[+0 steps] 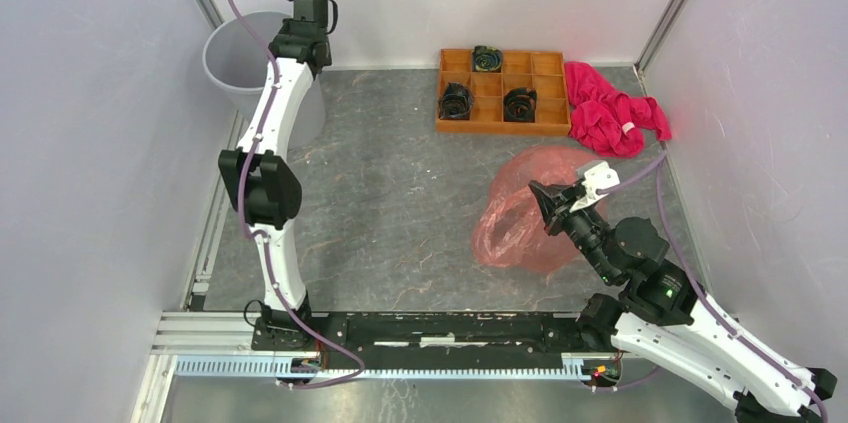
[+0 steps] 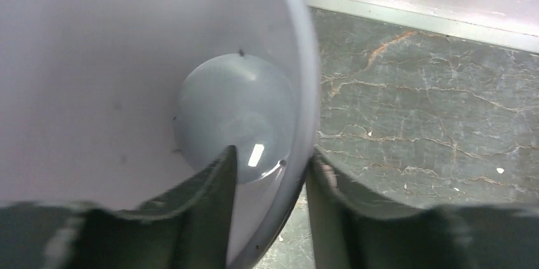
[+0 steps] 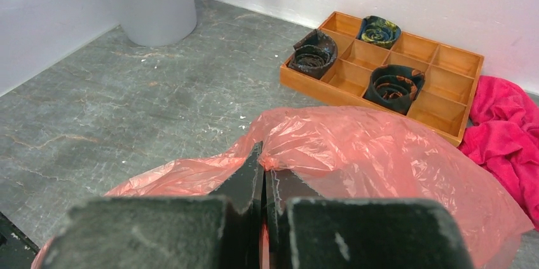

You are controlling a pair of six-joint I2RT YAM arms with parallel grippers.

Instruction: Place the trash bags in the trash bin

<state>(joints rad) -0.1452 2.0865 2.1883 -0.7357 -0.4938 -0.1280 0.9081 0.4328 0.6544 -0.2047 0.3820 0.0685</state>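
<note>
Top cam sits high behind the arm bases (image 1: 275, 321), angled steeply down, wide enough to take in the whole table (image 1: 400, 193): trash bin (image 1: 232, 53) far-left, tray (image 1: 547, 64) and pink cloth (image 1: 605, 113) far-right. Left wrist cam hangs very close over the bin's rim, pointing almost straight down its inside to the base, with a strip of tabletop on its right. Right wrist cam rides low, just above the trash bag (image 3: 381, 154), facing the table's far edge. It shares bag, tray, cloth and the bin's foot with the top cam, and only the bin with the left one.
</note>
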